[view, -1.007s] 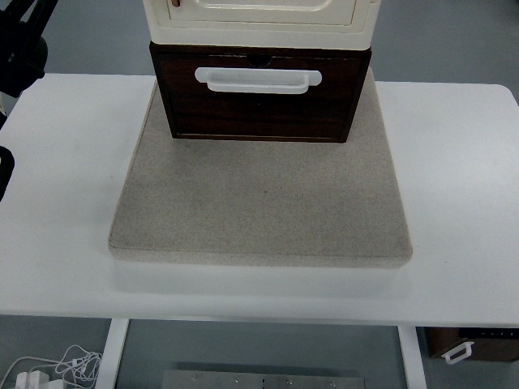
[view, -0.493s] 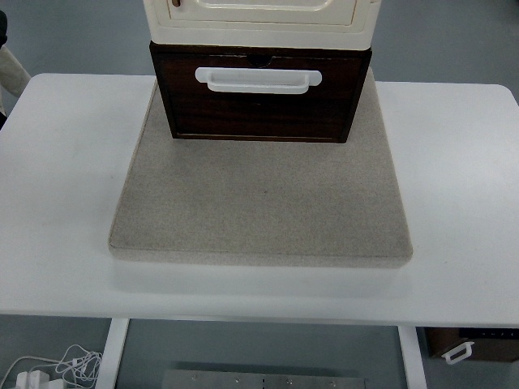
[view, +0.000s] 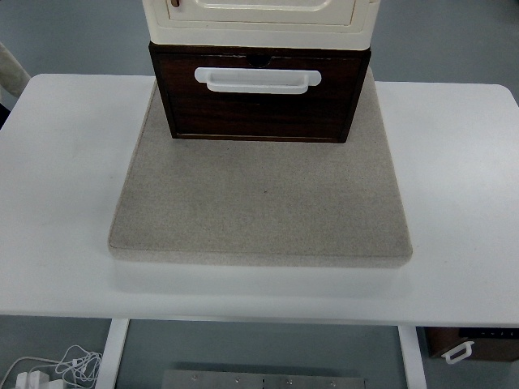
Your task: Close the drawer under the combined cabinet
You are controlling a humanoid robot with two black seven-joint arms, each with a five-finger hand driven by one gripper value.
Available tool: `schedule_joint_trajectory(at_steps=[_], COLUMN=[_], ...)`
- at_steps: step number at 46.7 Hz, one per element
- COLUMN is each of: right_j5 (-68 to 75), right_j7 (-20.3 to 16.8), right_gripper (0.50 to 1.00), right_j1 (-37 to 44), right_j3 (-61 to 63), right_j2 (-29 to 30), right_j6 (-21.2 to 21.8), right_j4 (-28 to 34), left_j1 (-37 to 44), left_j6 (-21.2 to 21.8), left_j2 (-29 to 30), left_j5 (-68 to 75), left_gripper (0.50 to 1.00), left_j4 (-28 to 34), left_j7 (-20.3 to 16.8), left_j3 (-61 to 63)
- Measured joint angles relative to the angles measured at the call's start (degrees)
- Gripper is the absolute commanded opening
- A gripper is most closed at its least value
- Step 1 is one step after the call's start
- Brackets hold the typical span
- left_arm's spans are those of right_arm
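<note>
The dark drawer (view: 259, 101) with its white handle (view: 257, 79) is seated under the cream cabinet (view: 259, 20) on the grey pad (view: 259, 203); whether it is fully closed cannot be told. Neither hand is being shown, so their state is unknown. Any push is best applied squarely at the handle.

The drawer (view: 259, 101) at the far side looks like dark wood with a faint sheen, its handle (view: 257, 79) smooth white plastic. Above it the cabinet (view: 259, 18) is glossy cream plastic. Both stand on a matt, coarse grey-beige felt-like mat (view: 259, 207), on a smooth white table (view: 462, 186).
</note>
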Motion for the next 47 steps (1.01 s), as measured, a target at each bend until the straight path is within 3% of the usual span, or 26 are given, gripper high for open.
schedule_joint_trajectory(at_steps=[13, 19, 28, 47], right_j5=[0.0, 0.02, 0.02, -0.01], right_j7=[0.0, 0.01, 0.01, 0.0], right_gripper=[0.952, 0.952, 0.952, 0.952], right_j1=[0.03, -0.03, -0.04, -0.06], right_j3=[0.0, 0.02, 0.06, 0.01], right_j2=[0.0, 0.0, 0.0, 0.0], right_j6=[0.03, 0.17, 0.19, 0.19], right_j4=[0.0, 0.0, 0.0, 0.0], left_j1=[2.68, 4.71, 6.06, 11.25], left_j6=[-3.93, -7.79, -12.51, -13.66], left_j2=[-1.21, -2.89, -4.53, -5.51], left_j5=[-6.48, -7.19, -9.16, -17.05], left_gripper=[1.0, 1.0, 1.0, 1.0], left_j4=[8.0, 9.94, 14.09, 14.85], left_j7=[3.56, 6.04, 6.81, 8.46], left_j3=[0.25, 0.28, 0.21, 0.14])
